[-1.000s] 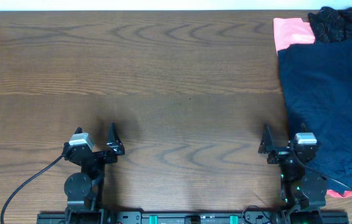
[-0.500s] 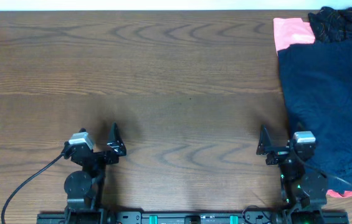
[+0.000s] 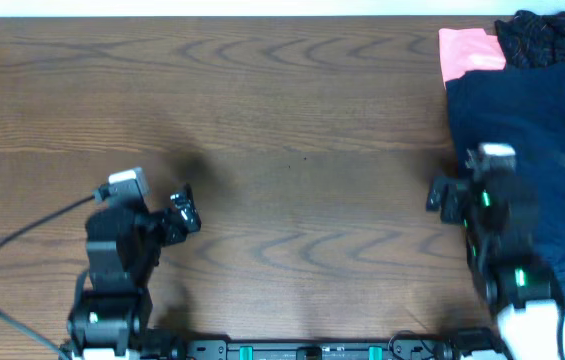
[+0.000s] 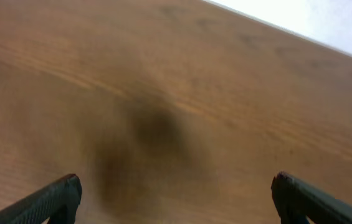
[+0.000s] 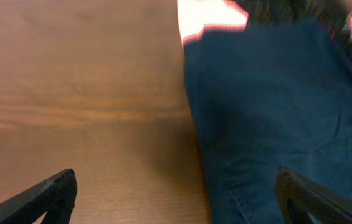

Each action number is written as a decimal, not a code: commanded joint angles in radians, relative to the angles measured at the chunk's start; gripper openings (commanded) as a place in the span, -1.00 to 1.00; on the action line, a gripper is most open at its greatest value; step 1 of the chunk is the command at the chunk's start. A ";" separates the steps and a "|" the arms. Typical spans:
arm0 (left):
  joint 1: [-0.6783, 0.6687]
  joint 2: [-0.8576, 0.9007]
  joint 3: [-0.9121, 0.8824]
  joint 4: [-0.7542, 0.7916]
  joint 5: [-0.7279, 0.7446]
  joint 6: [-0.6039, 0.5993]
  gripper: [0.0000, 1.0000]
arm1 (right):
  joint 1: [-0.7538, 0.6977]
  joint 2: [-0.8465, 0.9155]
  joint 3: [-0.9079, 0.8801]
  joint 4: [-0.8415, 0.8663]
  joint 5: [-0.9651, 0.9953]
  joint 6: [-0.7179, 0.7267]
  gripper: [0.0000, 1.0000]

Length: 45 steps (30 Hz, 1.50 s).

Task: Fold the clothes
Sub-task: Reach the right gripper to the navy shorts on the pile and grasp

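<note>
A pile of clothes lies at the table's right edge. A dark navy garment (image 3: 522,120) is on top, over a salmon-pink one (image 3: 467,52), with a black patterned one (image 3: 552,38) at the far right corner. My right gripper (image 3: 440,196) is open and empty, raised above the navy garment's left edge (image 5: 275,118). The pink cloth (image 5: 210,17) also shows in the right wrist view. My left gripper (image 3: 184,212) is open and empty, raised over bare wood (image 4: 176,124) at the front left.
The brown wooden table (image 3: 282,130) stretches between the arms. A cable (image 3: 22,260) trails from the left arm toward the front edge. The arm bases stand at the front edge.
Both arms have lifted from their rest poses and moved away from the front edge. The right gripper now hangs over the navy garment's left edge. The clothes have not moved.
</note>
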 commanded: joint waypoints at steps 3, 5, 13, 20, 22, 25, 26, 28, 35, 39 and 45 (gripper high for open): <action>-0.003 0.163 0.138 -0.087 0.014 -0.012 0.96 | -0.031 0.342 0.244 -0.137 0.035 -0.087 0.98; -0.003 0.196 0.145 -0.087 0.018 -0.012 0.95 | -0.034 0.452 0.303 -0.149 0.035 -0.102 0.98; -0.003 0.248 0.145 -0.087 0.018 -0.012 0.96 | -0.069 0.715 0.331 0.018 0.137 -0.109 0.97; -0.003 0.248 0.145 -0.087 0.018 -0.012 0.95 | -0.134 0.885 0.331 0.169 0.139 -0.097 0.48; -0.003 0.248 0.145 -0.087 0.018 -0.012 0.96 | -0.146 0.911 0.331 0.199 0.139 -0.070 0.36; -0.003 0.248 0.145 -0.087 0.018 -0.012 0.96 | -0.158 0.933 0.331 0.224 0.139 -0.040 0.10; -0.003 0.248 0.145 -0.087 0.018 -0.012 0.95 | -0.159 0.934 0.331 0.226 0.139 -0.038 -0.03; -0.003 0.248 0.145 -0.087 0.018 -0.012 0.96 | -0.159 0.927 0.332 0.230 0.139 -0.039 -0.27; -0.003 0.248 0.145 -0.087 0.018 -0.012 0.96 | -0.159 0.861 0.351 0.229 0.139 -0.039 -0.35; -0.003 0.248 0.145 -0.087 0.018 -0.012 0.96 | -0.159 0.847 0.351 0.224 0.124 -0.039 -0.22; -0.003 0.248 0.145 -0.087 0.018 -0.013 0.96 | -0.159 0.847 0.351 0.203 0.070 -0.039 -0.31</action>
